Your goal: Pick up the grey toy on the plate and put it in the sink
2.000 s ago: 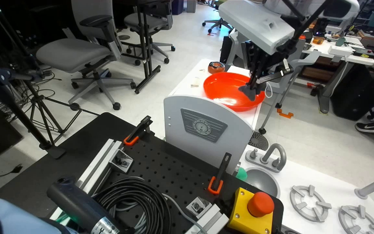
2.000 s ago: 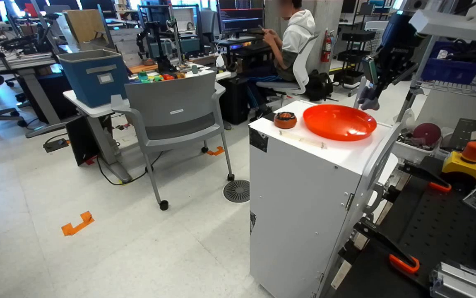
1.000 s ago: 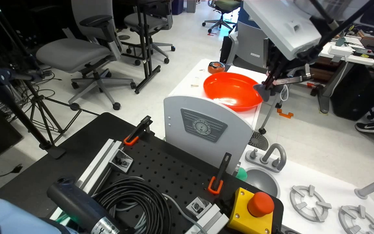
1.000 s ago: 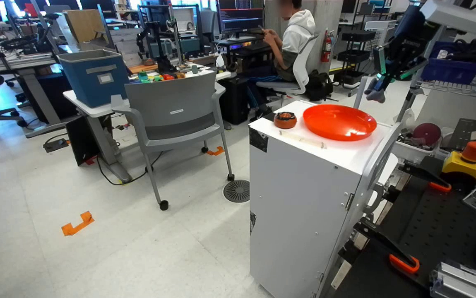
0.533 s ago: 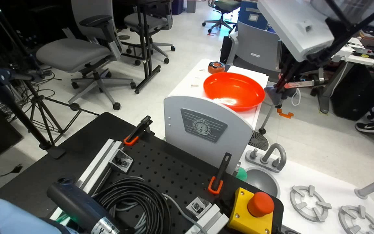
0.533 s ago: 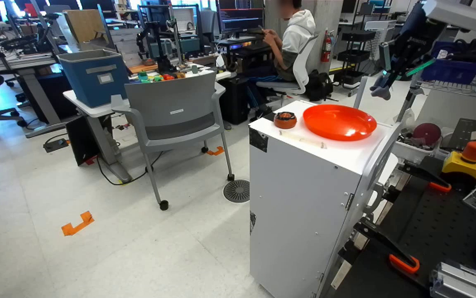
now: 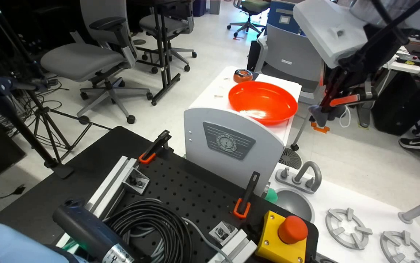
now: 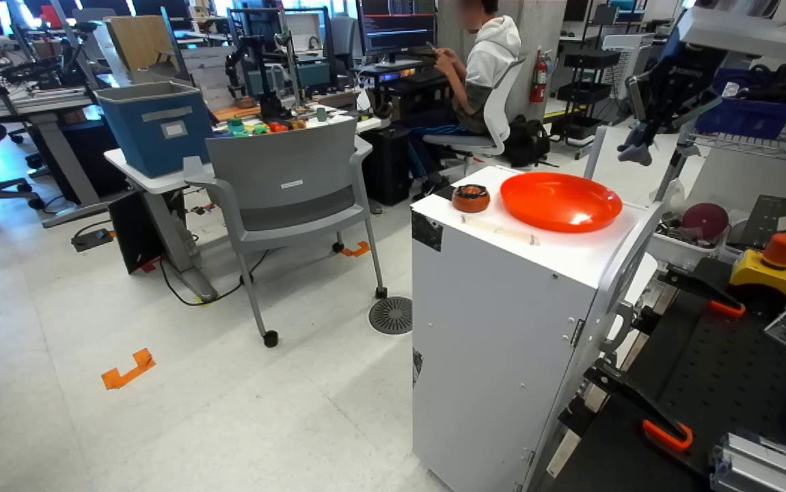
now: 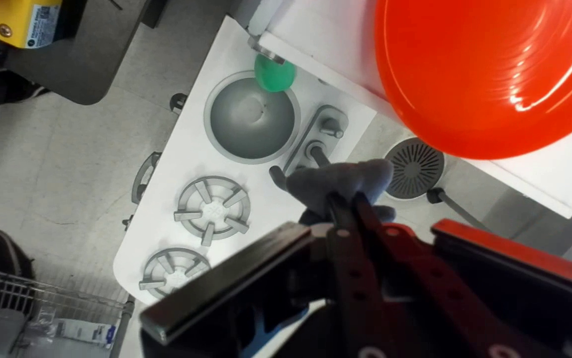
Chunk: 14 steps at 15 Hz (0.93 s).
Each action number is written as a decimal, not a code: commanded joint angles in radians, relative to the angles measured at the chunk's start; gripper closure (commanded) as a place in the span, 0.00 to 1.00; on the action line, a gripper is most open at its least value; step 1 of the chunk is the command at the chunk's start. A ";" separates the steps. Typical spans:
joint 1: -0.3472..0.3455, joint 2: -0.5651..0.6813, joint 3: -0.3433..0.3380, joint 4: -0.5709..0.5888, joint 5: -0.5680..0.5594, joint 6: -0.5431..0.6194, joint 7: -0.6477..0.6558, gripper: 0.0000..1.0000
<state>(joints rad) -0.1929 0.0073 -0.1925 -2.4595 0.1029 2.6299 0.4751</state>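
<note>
Probably light and soft, the grey toy (image 9: 343,178), right of wrist-view centre, is best held mid-body, where the claw (image 9: 348,198) clenches it.

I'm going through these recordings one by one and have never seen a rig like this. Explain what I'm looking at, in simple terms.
The machine is a white and black robot arm. Two pictures watch it from outside; the third is taken from its wrist, looking out past its slim dark fingers. Those are closed on a soft-looking grey toy, which hangs in the air, clear of the shiny orange-red plastic-looking round dish. The dish sits on a white boxy cabinet, near a small round orange and black object. The wrist view also shows a white play-kitchen counter with a round grey sink; a rounded green object overlaps the sink's rim. The toy is not in the sink yet.
</note>
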 commanded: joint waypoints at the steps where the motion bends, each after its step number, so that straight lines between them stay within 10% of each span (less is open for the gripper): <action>1: -0.001 0.062 -0.011 0.068 -0.100 -0.034 0.121 0.99; 14: 0.014 0.193 -0.047 0.226 -0.097 -0.167 0.168 0.99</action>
<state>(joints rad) -0.1928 0.1741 -0.2184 -2.2785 0.0160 2.5052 0.6209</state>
